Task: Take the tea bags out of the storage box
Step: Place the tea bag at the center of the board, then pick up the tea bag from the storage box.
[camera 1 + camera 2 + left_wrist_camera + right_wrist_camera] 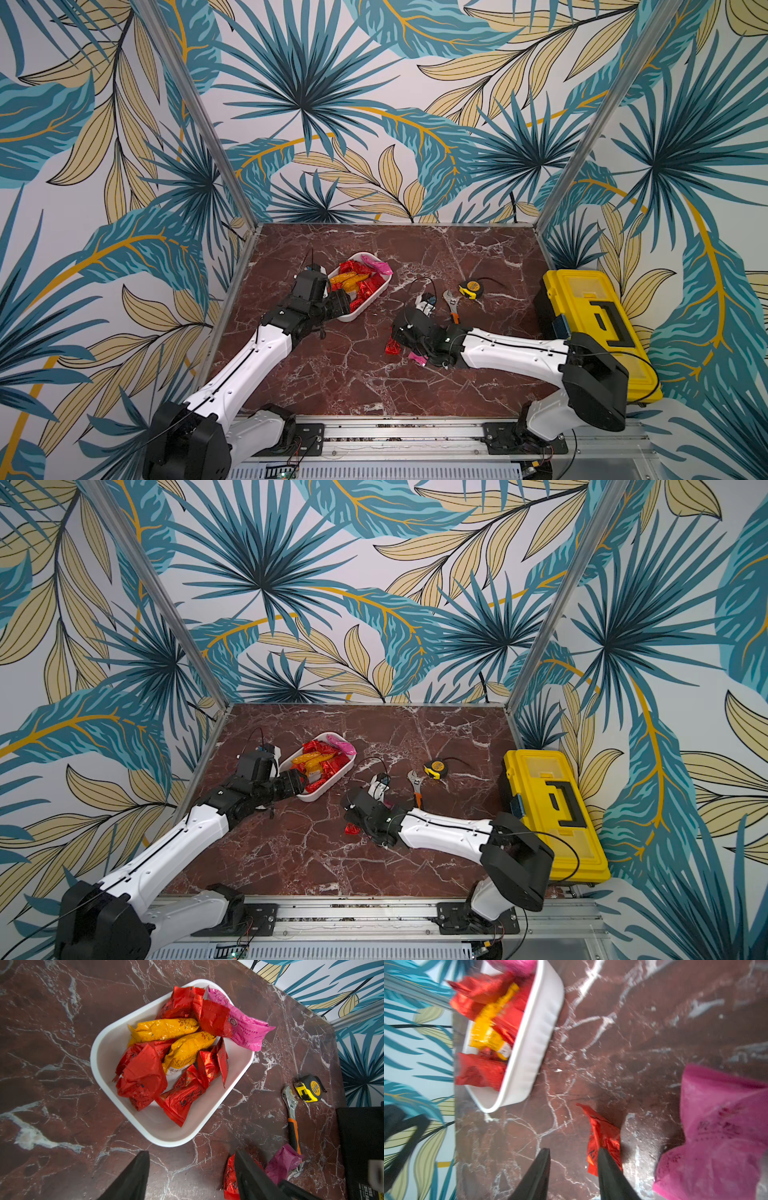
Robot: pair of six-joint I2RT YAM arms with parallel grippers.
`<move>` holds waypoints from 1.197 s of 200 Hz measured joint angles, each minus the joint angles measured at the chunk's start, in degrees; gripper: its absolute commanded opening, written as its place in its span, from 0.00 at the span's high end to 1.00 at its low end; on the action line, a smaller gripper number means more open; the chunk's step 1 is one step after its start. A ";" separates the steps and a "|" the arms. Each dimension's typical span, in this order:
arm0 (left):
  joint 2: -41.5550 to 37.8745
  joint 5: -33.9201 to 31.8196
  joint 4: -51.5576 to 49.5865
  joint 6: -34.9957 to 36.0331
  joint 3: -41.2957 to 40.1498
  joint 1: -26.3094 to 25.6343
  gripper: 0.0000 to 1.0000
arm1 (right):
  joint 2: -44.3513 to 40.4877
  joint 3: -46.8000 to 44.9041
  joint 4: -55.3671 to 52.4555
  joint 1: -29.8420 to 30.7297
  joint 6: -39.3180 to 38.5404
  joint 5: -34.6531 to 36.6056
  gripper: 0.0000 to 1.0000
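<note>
The white storage box (380, 291) stands left of the table's middle and holds several tea bags (143, 1076), mostly red, with two yellow ones and a pink one (245, 1028) hanging over the far rim. My left gripper (191, 1154) hovers open just outside the box's near end (166, 1140), with nothing between its fingers. My right gripper (574, 1151) is open low over the marble. A red tea bag (604, 1136) lies on the table against one finger, and a pink tea bag (720, 1136) lies just beside it. Both loose bags (392, 345) show beside the right wrist.
An adjustable wrench (451, 305) with an orange handle and a yellow tape measure (471, 289) lie right of the box. A big yellow toolbox (590, 328) stands at the right edge. Patterned walls close in the table on three sides.
</note>
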 measured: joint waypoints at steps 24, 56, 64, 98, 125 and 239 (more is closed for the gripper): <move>4.46 0.04 2.45 -2.01 3.26 0.02 0.25 | -4.87 -0.28 2.05 0.00 -6.86 1.16 0.52; 10.78 -1.18 6.54 -6.12 7.02 -0.52 0.21 | -7.06 -0.57 2.80 0.00 -13.86 2.29 0.52; 12.55 -2.23 6.99 -7.28 8.41 -0.81 0.21 | -7.54 -0.90 2.73 0.00 -14.91 2.67 0.52; 19.52 -8.52 7.32 -12.96 14.75 -2.36 0.22 | -10.49 -2.93 2.12 -0.07 -17.49 4.70 0.52; 24.06 -12.17 7.54 -17.27 17.92 -3.26 0.25 | -12.59 -3.19 1.01 -0.11 -18.88 5.97 0.52; 37.22 -15.63 10.36 -27.50 24.83 -3.76 0.53 | -14.36 -3.19 -1.73 -0.42 -21.38 7.45 0.52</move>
